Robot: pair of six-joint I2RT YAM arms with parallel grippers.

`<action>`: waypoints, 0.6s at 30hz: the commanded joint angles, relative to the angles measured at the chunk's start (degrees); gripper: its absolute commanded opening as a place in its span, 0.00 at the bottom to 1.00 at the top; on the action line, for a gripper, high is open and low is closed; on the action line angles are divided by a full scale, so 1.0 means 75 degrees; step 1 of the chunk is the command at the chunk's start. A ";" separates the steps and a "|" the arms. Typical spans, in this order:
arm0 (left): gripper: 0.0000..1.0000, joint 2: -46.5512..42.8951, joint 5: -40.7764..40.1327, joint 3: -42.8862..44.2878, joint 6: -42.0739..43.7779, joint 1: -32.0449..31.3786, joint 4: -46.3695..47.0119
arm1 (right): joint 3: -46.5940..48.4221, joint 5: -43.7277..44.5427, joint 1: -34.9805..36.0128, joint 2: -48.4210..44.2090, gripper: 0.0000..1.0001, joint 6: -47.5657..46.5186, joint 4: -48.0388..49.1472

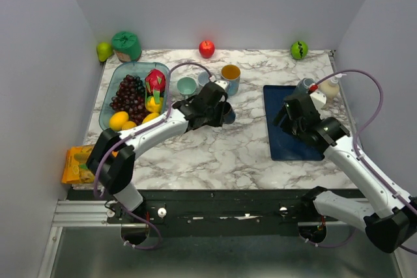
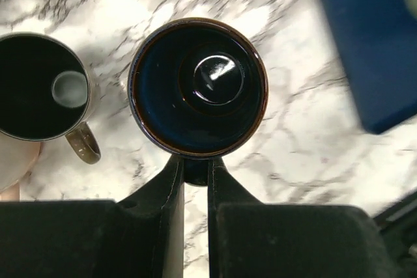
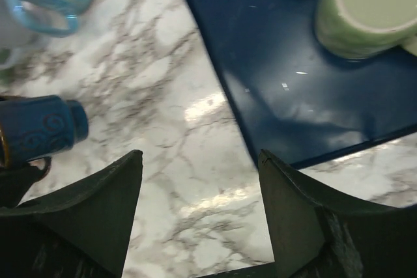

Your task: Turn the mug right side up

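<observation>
Dark blue mug (image 2: 197, 89); white, grey-veined marble table (image 1: 221, 155); navy mat (image 1: 277, 149)

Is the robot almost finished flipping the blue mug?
Nearly. Done: the blue mug shows its open mouth upward in the left wrist view. In hand: the left gripper is shut on its near side. Left: letting go; whether the mug rests on the table cannot be told. The right gripper hangs open, holding nothing.

Dark blue mug (image 2: 197, 87), seemingly mouth up
</observation>
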 commanded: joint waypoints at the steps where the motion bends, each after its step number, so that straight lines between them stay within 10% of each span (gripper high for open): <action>1: 0.00 0.0796 -0.1576 0.0724 0.0548 -0.0186 -0.0488 | 0.0092 0.0620 -0.0413 0.0171 0.79 -0.0835 -0.0773; 14: 0.00 0.2485 -0.3041 0.2108 0.1170 -0.0492 -0.1285 | -0.0306 0.0797 -0.1572 0.0629 0.87 -0.2264 -0.0715; 18: 0.19 0.2637 -0.3077 0.2037 0.1217 -0.0504 -0.1157 | -0.0587 0.0551 -0.1983 0.0629 0.89 -0.2628 -0.0352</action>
